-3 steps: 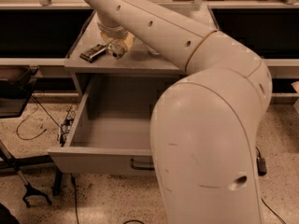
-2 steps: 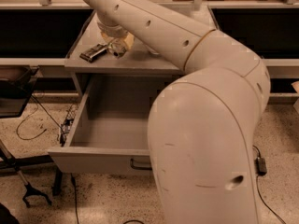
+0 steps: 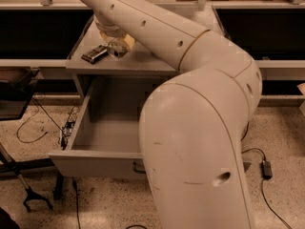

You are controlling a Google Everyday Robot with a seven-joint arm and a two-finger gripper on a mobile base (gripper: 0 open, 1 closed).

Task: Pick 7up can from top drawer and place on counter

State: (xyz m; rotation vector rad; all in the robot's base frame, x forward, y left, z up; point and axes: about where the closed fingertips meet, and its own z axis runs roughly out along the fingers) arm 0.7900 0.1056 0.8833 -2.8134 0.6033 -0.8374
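One top drawer (image 3: 95, 162) stands open — gripper (image 3: 116, 46) (grip unclear) low over the counter (image 3: 138, 62).

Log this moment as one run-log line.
tool: low over flat grey counter, beside dark flat object | wide grey top drawer: open | 7up can: not made out

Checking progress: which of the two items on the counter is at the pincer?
The pale, roundish can, right at the pincer over the left of the counter. The dark flat item lies just left of it.
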